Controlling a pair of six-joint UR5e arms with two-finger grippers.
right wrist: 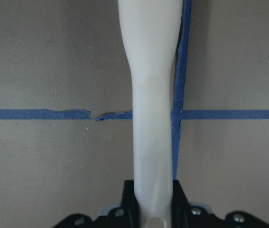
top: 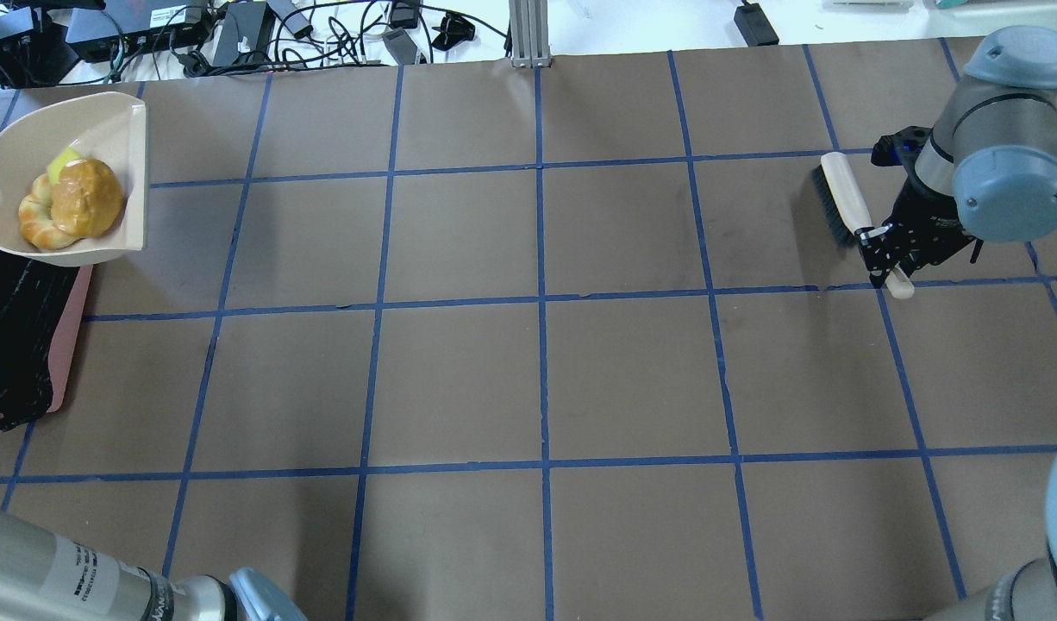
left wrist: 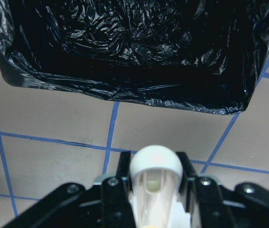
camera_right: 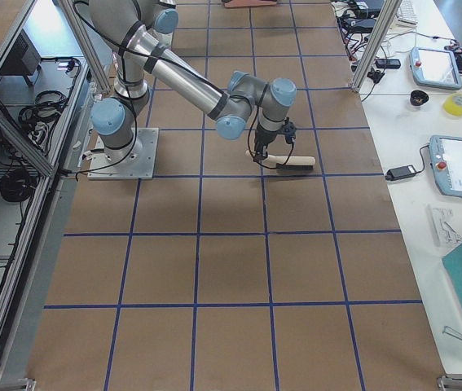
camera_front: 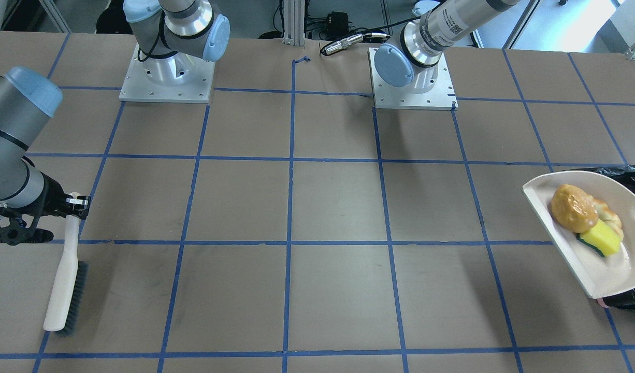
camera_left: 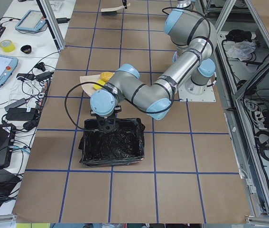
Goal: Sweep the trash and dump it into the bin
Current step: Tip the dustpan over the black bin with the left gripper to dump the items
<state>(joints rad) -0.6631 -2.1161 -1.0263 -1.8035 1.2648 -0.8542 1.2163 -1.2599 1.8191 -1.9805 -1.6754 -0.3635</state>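
Brown table [camera_front: 338, 202] w/ blue tape grid [camera_front: 290, 159], bin [camera_left: 120, 149] at robot's L end.

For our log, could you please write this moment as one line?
left gripper: dustpan holding trash, beside bin | right gripper: brush

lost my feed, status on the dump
Left gripper shut on dustpan, right gripper shut on brush. Trash in dustpan, not yet in bin. Nothing seen blocking.
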